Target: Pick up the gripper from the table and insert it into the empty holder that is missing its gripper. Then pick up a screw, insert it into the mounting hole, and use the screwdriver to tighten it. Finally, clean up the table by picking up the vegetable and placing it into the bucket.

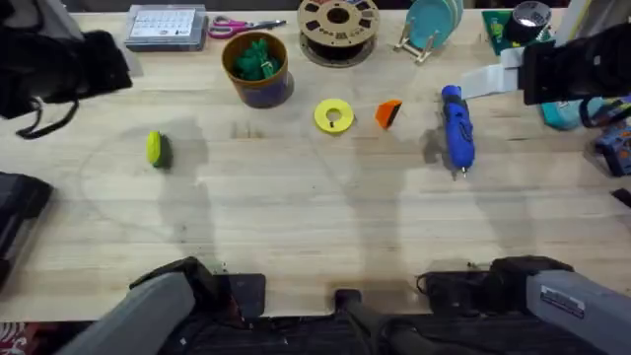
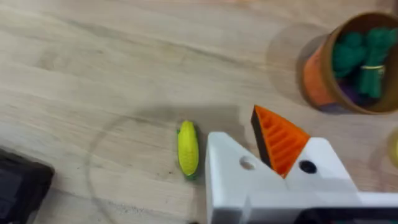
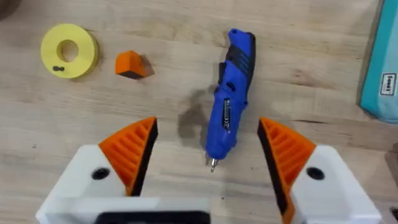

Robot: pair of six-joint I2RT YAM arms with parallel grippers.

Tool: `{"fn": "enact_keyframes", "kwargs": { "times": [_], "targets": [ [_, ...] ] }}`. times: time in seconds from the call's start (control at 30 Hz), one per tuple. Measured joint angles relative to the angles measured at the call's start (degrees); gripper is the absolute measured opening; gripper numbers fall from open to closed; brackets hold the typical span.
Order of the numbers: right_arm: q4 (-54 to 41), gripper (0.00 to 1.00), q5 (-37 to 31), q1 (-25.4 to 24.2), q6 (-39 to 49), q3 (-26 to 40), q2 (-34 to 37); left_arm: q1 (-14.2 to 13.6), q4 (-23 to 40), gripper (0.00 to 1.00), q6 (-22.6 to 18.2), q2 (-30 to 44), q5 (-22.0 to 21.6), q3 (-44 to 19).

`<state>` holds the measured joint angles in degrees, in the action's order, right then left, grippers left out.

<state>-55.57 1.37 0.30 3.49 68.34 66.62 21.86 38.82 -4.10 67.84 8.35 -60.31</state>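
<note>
The small orange wedge [image 1: 388, 112] lies on the table [image 1: 296, 217] between a yellow ring [image 1: 333, 115] and the blue screwdriver [image 1: 456, 128]. A dark screw [image 3: 58, 68] rests on the ring. The yellow-green vegetable [image 1: 158, 149] lies at the left, apart from the bucket [image 1: 258, 69], which has green items inside. My left gripper [image 2: 239, 127] hovers near the vegetable [image 2: 188, 148]. One mount is the bare white holder [image 2: 233, 168]; its twin carries an orange finger [image 2: 280, 140] close against it. My right gripper [image 3: 208, 124] is open above the screwdriver [image 3: 230, 99].
Along the back stand a brown spool [image 1: 338, 30], scissors [image 1: 242, 27], a parts box [image 1: 166, 27] and a teal rack [image 1: 434, 25]. A black device with a white part [image 1: 493, 79] reaches in from the right. A teal box [image 3: 382, 68] lies by the screwdriver.
</note>
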Motion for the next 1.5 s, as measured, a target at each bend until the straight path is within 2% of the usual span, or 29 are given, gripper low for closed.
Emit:
{"fn": "enact_keyframes", "kwargs": {
  "times": [0.23, 0.5, 0.53, 0.57, 0.67, 0.7, 0.87, 1.1, 1.23, 1.33, 1.5],
  "targets": [
    [-0.01, 0.998, -0.01, 0.00, -0.01, 0.00, -0.01, -1.36, 3.40, 0.003, 0.02, -9.42, 1.30, -0.40],
    [-0.02, 0.997, 0.00, 0.00, -0.02, 0.00, 0.00, -1.36, 5.54, 0.003, 0.02, -10.34, 1.34, -0.42],
    [-0.04, 0.998, 0.00, 0.00, 0.00, 0.00, 0.00, -1.36, 5.54, 0.277, 0.02, -10.35, 1.34, -0.42],
    [-0.04, 0.998, -0.02, 0.00, -0.02, 0.00, 0.01, -1.36, 5.54, 0.449, 0.02, -10.34, 1.34, -0.42],
    [-0.04, 0.998, 0.00, 0.00, 0.00, 0.00, 0.01, -1.36, 5.52, 0.923, 0.11, -10.35, 1.34, -0.42],
    [-0.04, 0.998, 0.00, 0.00, 0.00, 0.00, 0.01, -1.36, 5.52, 0.966, 0.23, -10.34, 1.39, -0.42],
    [-0.04, 0.998, 0.00, 0.00, 0.00, 0.00, -0.01, -1.36, 4.54, 0.985, 0.24, -10.35, 1.41, -0.42],
    [-0.04, 0.998, 0.00, 0.00, 0.00, 0.00, -0.01, -1.36, -1.40, 0.985, 0.24, -10.37, 2.38, -0.42],
    [-0.07, 0.998, 0.00, 0.00, 0.00, 0.00, 0.01, -1.36, -5.96, 0.985, 0.24, -10.37, 7.40, -0.42],
    [-0.09, 0.998, 0.00, 0.00, 0.00, 0.00, 0.01, -1.36, -8.86, 0.985, 0.24, -10.37, 12.95, -0.42],
    [-0.09, 0.998, -0.02, 0.00, -0.02, 0.00, -0.01, -1.36, -10.59, 0.985, 0.24, -10.37, 20.36, -0.42]
  ]
}}
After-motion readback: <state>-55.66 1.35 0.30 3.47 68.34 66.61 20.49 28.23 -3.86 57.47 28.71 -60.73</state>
